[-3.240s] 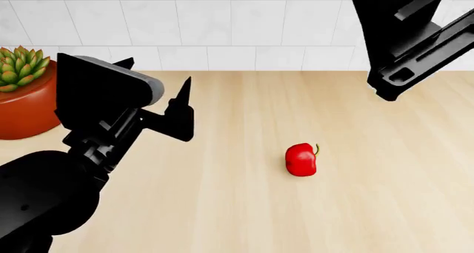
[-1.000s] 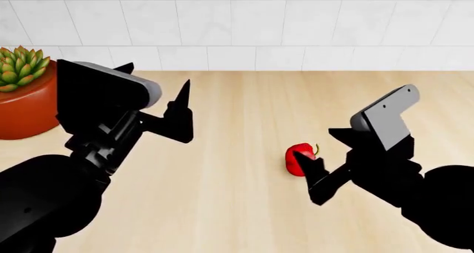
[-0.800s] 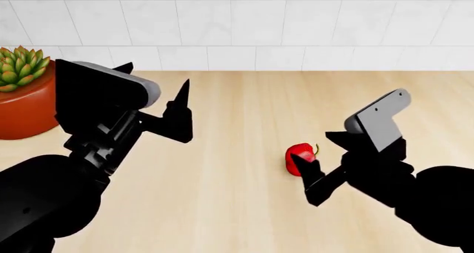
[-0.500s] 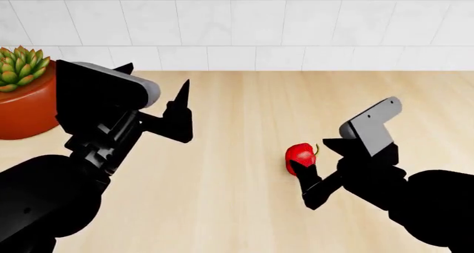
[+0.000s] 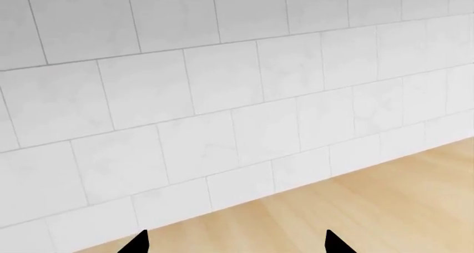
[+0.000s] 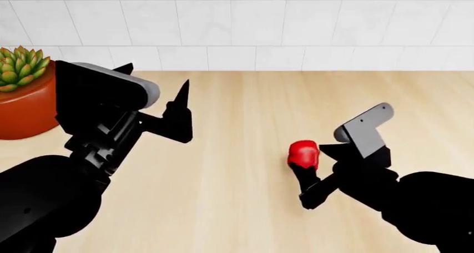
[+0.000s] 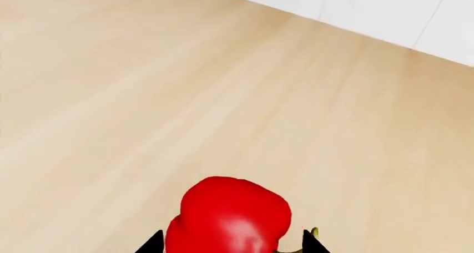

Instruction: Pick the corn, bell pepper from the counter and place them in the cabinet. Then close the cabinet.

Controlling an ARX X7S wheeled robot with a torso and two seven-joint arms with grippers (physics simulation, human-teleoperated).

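Observation:
The red bell pepper [image 6: 302, 152] lies on the beige counter [image 6: 237, 214], right of centre. My right gripper [image 6: 307, 156] is open and down at the counter, one finger on each side of the pepper. In the right wrist view the bell pepper [image 7: 231, 215] fills the space between the black fingertips [image 7: 154, 244], with a thin gap on the stem side. My left gripper [image 6: 159, 71] hangs open above the counter at the left, empty. Its wrist view shows the left gripper [image 5: 235, 243] facing tiled wall and the counter [image 5: 385, 208]. The corn and the cabinet are out of view.
A red-orange pot with a green succulent [image 6: 22, 95] stands at the far left by the white tiled wall [image 6: 245, 25], which runs along the back of the counter.
My right arm came down from the upper right and slid left until its fingers straddle the pepper, hiding the stem in the head view. The left arm has not moved.

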